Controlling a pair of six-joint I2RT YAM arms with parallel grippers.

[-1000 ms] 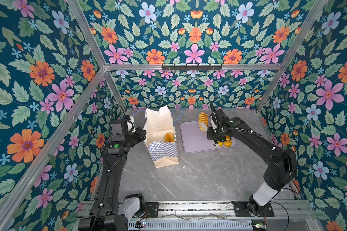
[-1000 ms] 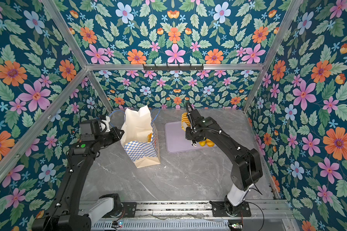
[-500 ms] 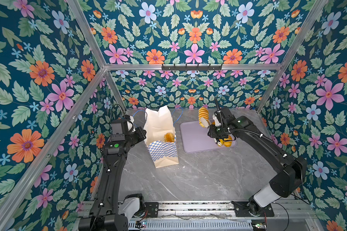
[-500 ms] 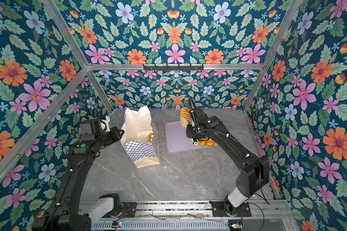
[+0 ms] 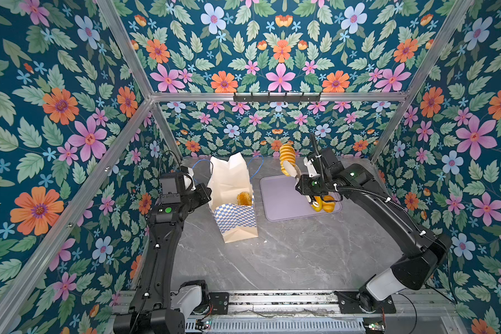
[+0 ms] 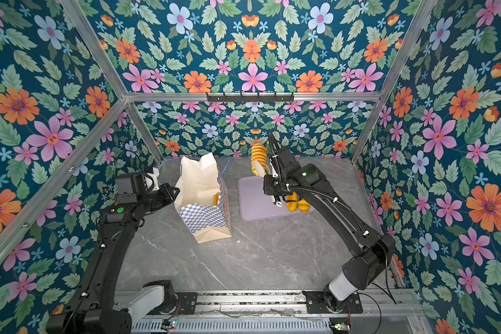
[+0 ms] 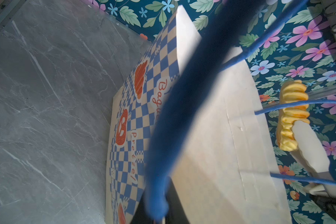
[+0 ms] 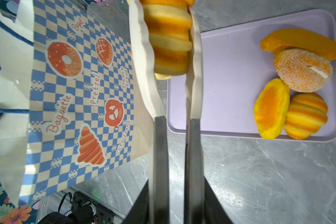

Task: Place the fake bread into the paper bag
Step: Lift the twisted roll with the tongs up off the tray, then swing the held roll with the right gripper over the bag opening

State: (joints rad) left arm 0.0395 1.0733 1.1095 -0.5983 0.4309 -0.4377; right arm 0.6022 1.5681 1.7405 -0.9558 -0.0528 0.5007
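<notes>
**Bread-bagging bench: roll held aloft**

- Right gripper [image 8: 167, 29] – clamped on a ridged roll [image 8: 169, 44]. In both top views the roll [image 5: 286, 153] stands on end in the air above the tray's far corner, between tray and bag.
- Left gripper [image 5: 205, 192] – at the bag's left wall, jaws closed on its blue cord [image 7: 182, 97], which is blurred in the wrist view.
- Bag [image 5: 232, 185] – upright on the table [image 5: 286, 254], mouth open, one bun [image 5: 244, 199] showing inside.
- Tray [image 5: 281, 199] – lilac, just right of the bag. Four breads sit clustered at one end: long roll [image 8: 300, 43], sugared bun [image 8: 302, 70], oval bun [image 8: 269, 108], striped bun [image 8: 306, 116].
</notes>
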